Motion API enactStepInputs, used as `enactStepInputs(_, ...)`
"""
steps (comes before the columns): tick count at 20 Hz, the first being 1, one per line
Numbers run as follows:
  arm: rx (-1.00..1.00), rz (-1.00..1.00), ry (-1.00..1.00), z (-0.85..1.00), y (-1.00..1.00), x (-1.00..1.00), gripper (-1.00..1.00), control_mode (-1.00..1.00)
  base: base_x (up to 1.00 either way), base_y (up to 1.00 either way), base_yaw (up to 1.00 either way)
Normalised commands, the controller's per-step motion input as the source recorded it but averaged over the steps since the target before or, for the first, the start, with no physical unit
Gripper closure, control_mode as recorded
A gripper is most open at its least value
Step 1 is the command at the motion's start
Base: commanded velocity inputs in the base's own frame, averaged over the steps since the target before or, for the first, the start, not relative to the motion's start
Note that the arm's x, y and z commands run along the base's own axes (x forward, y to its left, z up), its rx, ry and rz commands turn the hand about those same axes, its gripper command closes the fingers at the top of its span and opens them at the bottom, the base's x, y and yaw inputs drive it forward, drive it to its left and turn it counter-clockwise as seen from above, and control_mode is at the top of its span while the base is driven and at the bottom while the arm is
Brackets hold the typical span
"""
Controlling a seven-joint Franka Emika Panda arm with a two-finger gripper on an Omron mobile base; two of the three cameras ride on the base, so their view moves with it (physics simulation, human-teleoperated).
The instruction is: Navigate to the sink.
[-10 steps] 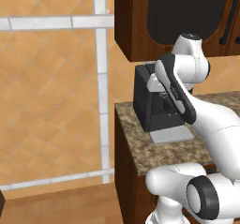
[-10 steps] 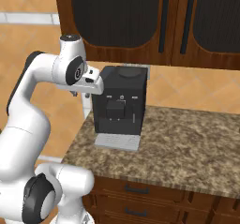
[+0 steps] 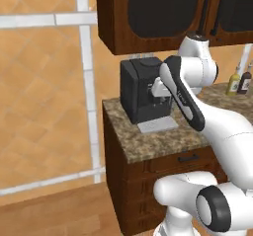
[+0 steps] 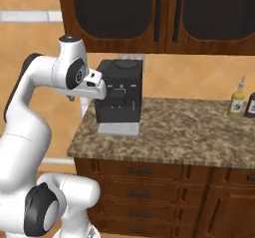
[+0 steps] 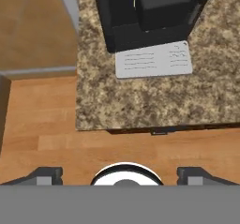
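The sink is out of view. My gripper [image 5: 121,174] hangs above the floor in front of the left end of a speckled granite counter [image 5: 140,101] and looks down on it; its two fingertips [image 5: 47,174] stand far apart, open and empty. In the base views my hand hovers just in front of a black coffee machine [image 3: 141,94] [image 4: 122,90], which stands behind its grey drip tray [image 5: 154,61] at the counter's left end.
Dark wood upper cabinets [image 4: 164,18] hang above the counter [image 4: 189,127], with drawers [image 4: 139,172] below. Two bottles [image 4: 237,102] [image 3: 233,84] stand at the counter's right. An orange tiled wall [image 3: 44,82] and wood floor [image 5: 47,124] lie left of the counter's end.
The whole picture has shifted: the coffee machine and counter sit further left and smaller, and the bottles have come into view on the right. The camera moved; the arm's pose is unchanged.
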Motion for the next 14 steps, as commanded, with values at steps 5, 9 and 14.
enactStepInputs(5, 0.0, 0.0, 0.0, 0.0, 0.0, 0.0, -1.0, 1.0, -0.12, 0.01, -0.75)
enactStepInputs(9, 0.0, 0.0, 0.0, 0.0, 0.0, 0.0, -1.0, 1.0, 0.0, 0.07, -1.0)
enactStepInputs(14, 0.0, 0.0, 0.0, 0.0, 0.0, 0.0, -1.0, 1.0, 0.0, 0.07, -1.0)
